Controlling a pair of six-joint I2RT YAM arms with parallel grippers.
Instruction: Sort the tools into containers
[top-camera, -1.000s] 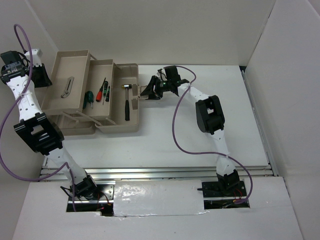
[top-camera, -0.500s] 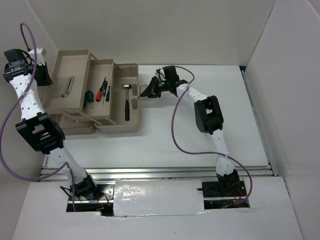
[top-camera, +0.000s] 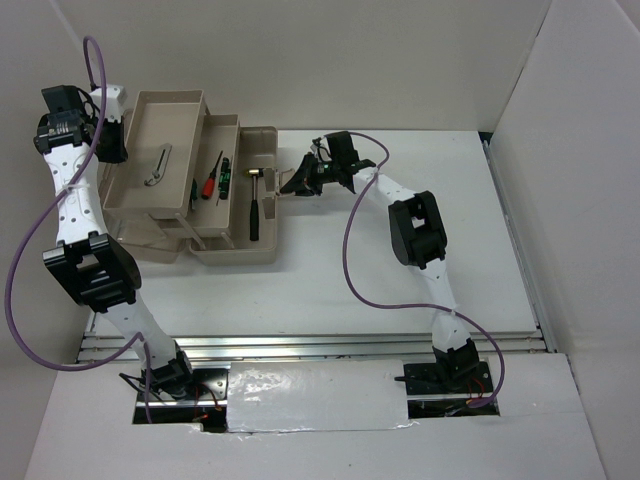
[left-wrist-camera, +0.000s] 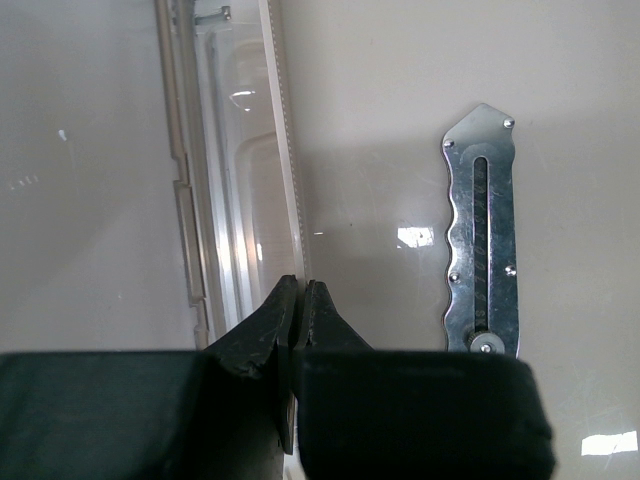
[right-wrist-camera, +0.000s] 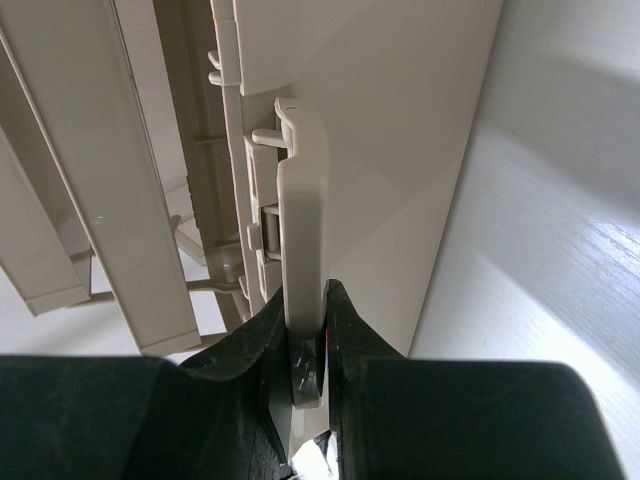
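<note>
The beige toolbox stands open at the back left, with its trays fanned out over the deeper base (top-camera: 264, 140). A silver box cutter (top-camera: 158, 166) lies in the upper tray (top-camera: 172, 98) and shows in the left wrist view (left-wrist-camera: 481, 240). Screwdrivers (top-camera: 210, 180) lie in the middle tray (top-camera: 224, 122). The black-handled mallet (top-camera: 256, 205) lies in the base. My left gripper (top-camera: 112, 140) is shut on the upper tray's left rim (left-wrist-camera: 285, 150). My right gripper (top-camera: 290, 185) is shut on the pale latch (right-wrist-camera: 302, 230) on the base's right wall.
The translucent lid (left-wrist-camera: 235, 180) hangs below and left of the upper tray, and its pale handle shows at the toolbox's front left (top-camera: 160, 235). White walls stand close on the left, back and right. The white tabletop (top-camera: 400, 290) stretches right of the toolbox.
My left gripper has moved right and a little up with the upper tray's rim. Both trays have swung right over the base. My right gripper has stayed on the latch.
</note>
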